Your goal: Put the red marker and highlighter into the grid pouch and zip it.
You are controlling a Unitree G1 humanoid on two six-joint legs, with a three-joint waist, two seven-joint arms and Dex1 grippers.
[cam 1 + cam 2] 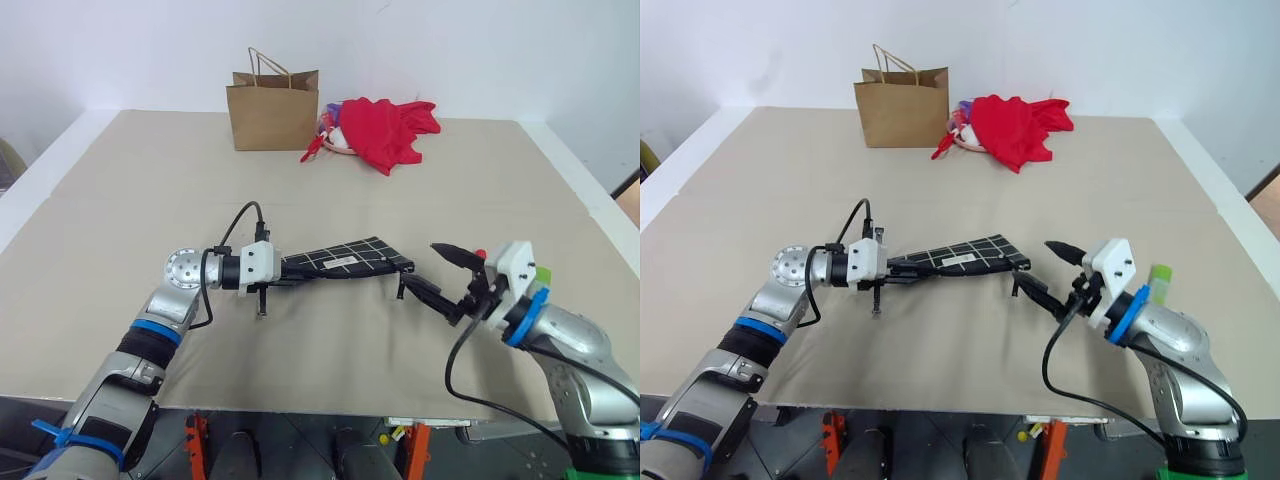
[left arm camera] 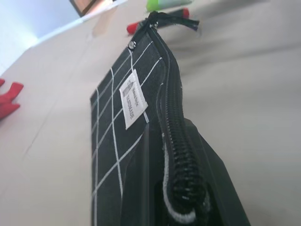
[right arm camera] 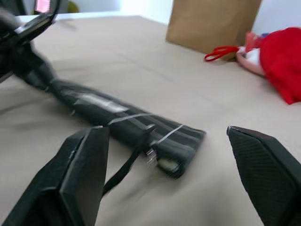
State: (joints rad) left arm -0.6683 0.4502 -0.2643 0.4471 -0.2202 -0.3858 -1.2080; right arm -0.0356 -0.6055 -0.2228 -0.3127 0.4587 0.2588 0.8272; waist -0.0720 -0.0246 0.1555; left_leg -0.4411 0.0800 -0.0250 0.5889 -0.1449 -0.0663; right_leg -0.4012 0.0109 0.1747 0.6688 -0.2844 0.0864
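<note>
The grid pouch (image 1: pixel 345 258), black with white lines and a white label, hangs level above the table. My left gripper (image 1: pixel 292 266) is shut on its left end; in the left wrist view the fingers (image 2: pixel 214 183) clamp the zipper edge. The zipper pull (image 2: pixel 165 19) sits at the far end, its cord dangling. My right gripper (image 1: pixel 440 272) stands open just right of that end, apart from it. The red marker (image 2: pixel 134 27) lies on the table beyond the pouch, partly hidden by the pull; its tip (image 1: pixel 481 253) peeks behind my right gripper. The lime-green highlighter (image 1: pixel 1160 272) lies beside it.
A brown paper bag (image 1: pixel 273 108) stands at the back of the table (image 1: pixel 120 200), with a heap of red cloth (image 1: pixel 385 130) to its right. The table's front edge runs just below my arms.
</note>
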